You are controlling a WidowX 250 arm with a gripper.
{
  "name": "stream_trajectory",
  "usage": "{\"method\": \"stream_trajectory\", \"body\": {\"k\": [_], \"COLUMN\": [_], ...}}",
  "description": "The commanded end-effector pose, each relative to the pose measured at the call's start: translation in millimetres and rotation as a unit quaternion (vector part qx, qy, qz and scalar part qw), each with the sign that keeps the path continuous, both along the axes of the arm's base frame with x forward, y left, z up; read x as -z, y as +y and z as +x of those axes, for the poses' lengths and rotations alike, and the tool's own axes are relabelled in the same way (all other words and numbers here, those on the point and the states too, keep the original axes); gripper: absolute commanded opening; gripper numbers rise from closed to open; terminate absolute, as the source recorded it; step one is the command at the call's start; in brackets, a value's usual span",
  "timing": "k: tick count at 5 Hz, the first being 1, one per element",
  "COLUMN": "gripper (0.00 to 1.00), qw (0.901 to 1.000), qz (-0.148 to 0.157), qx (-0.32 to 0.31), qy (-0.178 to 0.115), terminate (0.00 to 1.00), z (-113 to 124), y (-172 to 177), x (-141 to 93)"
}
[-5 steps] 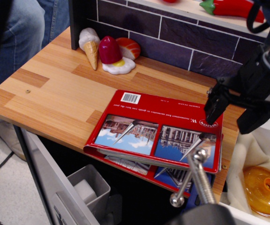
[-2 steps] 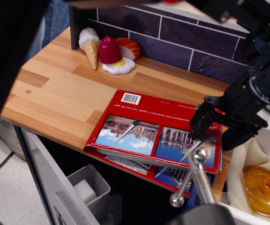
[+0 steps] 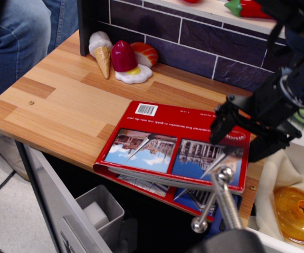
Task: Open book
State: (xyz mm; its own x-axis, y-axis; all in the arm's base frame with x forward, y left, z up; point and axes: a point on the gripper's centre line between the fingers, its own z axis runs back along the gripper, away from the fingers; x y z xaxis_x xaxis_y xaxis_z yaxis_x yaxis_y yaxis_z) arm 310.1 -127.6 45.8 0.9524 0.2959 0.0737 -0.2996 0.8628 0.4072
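Note:
The red book lies on the wooden counter with its front edge hanging over the counter's edge. Its cover faces up, showing two building photos, a white barcode and white text. The cover is slightly raised along the front, with coloured pages showing beneath. My black gripper hovers over the book's right end, near the round logo. It is open, with one finger over the cover and the other toward the right edge. It holds nothing.
Toy foods stand at the back left: an ice cream cone, a red lolly on a fried egg and a salmon piece. A metal rod rises in front. An orange lid lies on cloth at right. A grey bin sits below. A person in jeans stands at left.
My gripper has moved left and down, from beside the book's right edge to over its right end. The book's cover has barely shifted.

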Motion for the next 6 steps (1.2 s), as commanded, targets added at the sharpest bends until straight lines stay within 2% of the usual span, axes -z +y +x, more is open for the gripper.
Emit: {"method": "stream_trajectory", "body": {"k": [1,3,4,5,6], "gripper": [1.0,1.0,1.0,1.0,1.0], "qw": [0.999,0.9992,0.9992,0.9993,0.9994], "qz": [-0.005,-0.03,-0.039,-0.034,-0.004], "qx": [0.011,0.006,-0.001,0.018,0.034], "qy": [-0.044,-0.027,-0.001,0.0,0.01], "terminate": [0.0,0.0,0.0,0.0,0.0], "z": [6.5,-7.9,-5.1,-17.9,-33.3], "y": [61.2,118.1,155.9,190.2,221.1], "x": [-64.2,-91.7,-108.6,-114.2,-116.2]}}
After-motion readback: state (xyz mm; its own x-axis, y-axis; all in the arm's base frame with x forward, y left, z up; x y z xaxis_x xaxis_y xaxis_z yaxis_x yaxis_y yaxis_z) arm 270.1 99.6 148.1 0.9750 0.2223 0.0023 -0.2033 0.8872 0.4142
